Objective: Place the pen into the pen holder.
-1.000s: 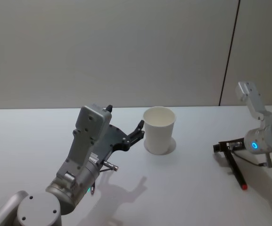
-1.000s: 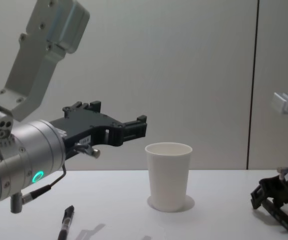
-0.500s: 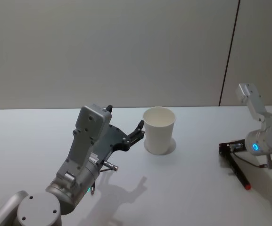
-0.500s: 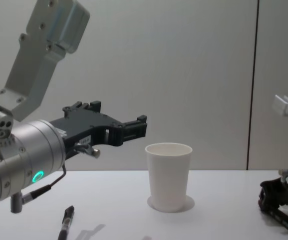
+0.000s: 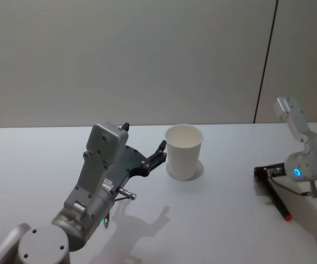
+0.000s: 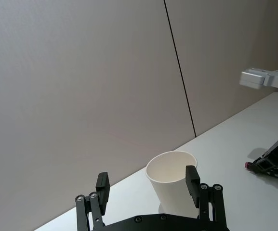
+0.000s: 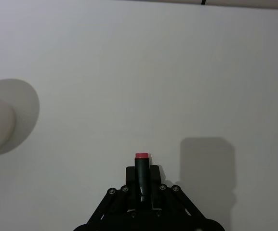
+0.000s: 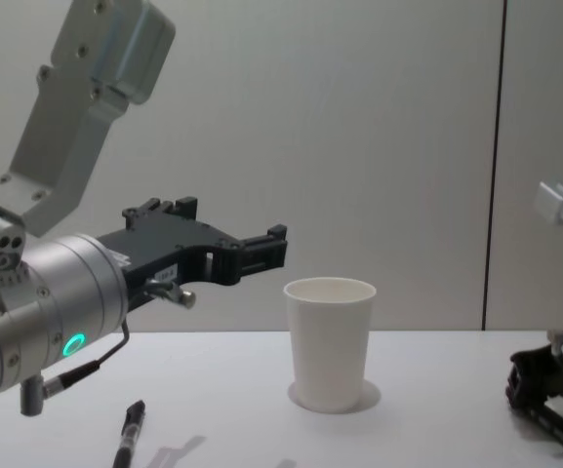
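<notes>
The pen holder, a white paper cup (image 5: 184,144), stands upright mid-table, also seen in the chest view (image 8: 330,341). My left gripper (image 5: 161,152) hovers open just left of the cup and level with its rim, holding nothing; its fingers (image 6: 192,179) frame the cup (image 6: 170,183) in the left wrist view. Far right, my right gripper (image 5: 260,172) is low over the table, shut on a black pen (image 5: 276,199) with a red end. The pen (image 7: 141,166) sits between the right gripper (image 7: 142,173) fingers. It slants down toward the table (image 8: 559,429).
A second dark pen-like object (image 8: 130,429) lies on the table near the front left, under my left arm. The white table (image 5: 224,220) is bare between the cup and the right gripper. A grey wall stands behind.
My right gripper with the pen has shifted slightly to the right, away from the cup. The left arm and the cup have stayed put.
</notes>
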### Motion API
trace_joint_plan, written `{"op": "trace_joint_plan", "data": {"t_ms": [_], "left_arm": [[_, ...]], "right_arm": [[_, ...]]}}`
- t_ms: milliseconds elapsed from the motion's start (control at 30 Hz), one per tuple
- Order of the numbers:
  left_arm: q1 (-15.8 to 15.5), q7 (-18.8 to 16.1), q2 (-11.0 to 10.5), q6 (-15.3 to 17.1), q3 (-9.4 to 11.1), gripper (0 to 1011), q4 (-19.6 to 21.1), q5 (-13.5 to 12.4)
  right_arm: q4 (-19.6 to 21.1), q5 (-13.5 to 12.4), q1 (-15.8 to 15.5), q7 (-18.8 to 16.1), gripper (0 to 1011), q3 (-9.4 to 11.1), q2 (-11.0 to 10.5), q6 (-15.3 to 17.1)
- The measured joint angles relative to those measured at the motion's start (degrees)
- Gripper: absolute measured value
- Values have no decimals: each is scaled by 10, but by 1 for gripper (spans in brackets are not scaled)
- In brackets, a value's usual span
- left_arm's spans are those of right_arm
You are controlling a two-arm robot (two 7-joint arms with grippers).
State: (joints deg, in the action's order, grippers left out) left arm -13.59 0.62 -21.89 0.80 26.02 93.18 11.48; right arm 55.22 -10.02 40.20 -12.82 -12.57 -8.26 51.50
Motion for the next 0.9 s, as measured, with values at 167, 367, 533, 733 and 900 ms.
{"op": "trace_joint_plan", "data": {"t_ms": [167, 367, 533, 733, 900], "left_arm": [[0, 0, 0, 0, 0, 1004, 0, 0], [0, 0, 0, 0, 0, 1004, 0, 0], [0, 0, 0, 0, 0, 1004, 0, 0], [0, 0, 0, 0, 0, 1004, 0, 0], [0, 0, 0, 0, 0, 1004, 0, 0]], "right_arm": [[23, 4, -9, -3, 161, 0, -3, -16], [55, 8, -23, -5, 161, 1, -7, -41], [86, 9, -38, -5, 161, 3, -13, -68], [116, 9, -55, -5, 161, 5, -18, -101], [144, 10, -72, -6, 161, 6, -24, -140]]}}
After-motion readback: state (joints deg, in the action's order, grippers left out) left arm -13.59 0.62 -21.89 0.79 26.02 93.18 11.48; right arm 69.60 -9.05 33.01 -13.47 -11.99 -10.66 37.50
